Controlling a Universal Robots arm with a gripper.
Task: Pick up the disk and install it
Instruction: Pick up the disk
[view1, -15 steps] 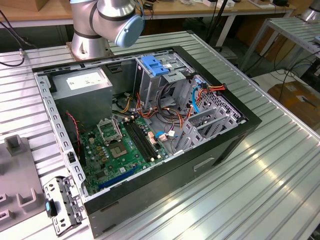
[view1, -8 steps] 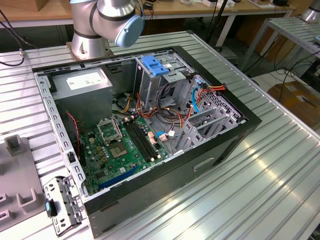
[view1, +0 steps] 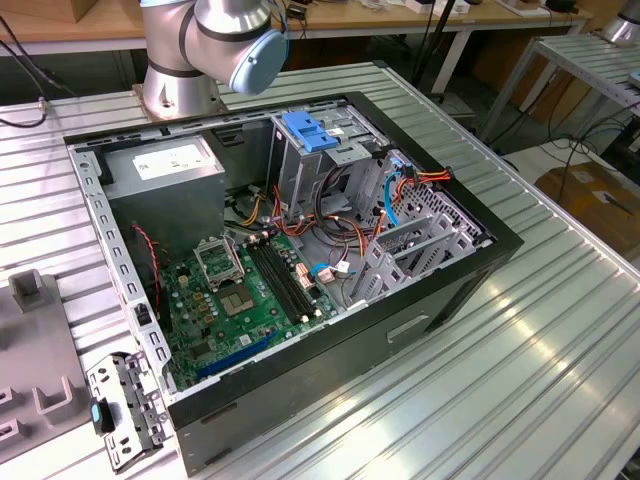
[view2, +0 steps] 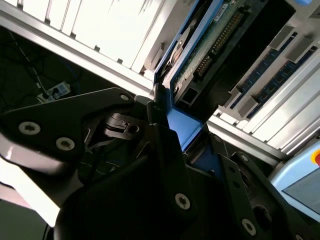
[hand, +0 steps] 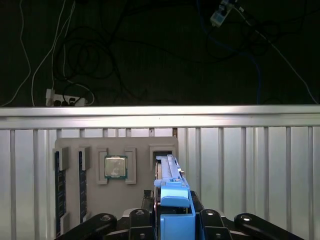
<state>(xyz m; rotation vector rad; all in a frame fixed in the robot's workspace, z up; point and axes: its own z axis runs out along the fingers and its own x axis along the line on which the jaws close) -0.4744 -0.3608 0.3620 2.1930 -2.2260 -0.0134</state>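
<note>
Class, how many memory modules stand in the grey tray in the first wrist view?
2. One memory module stands beside the processor; the other is at the tray's edge. The tool, gripping the disk, may hide more.

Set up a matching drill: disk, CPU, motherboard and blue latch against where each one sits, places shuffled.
Things:
1. disk
2. CPU
3. motherboard
4. blue latch

Places:
A. flat on the floor of the case
B. atop the cage
C. in the gripper
D. in a pocket of the tray

Pairs: 1-C, 2-D, 3-A, 4-B
</note>
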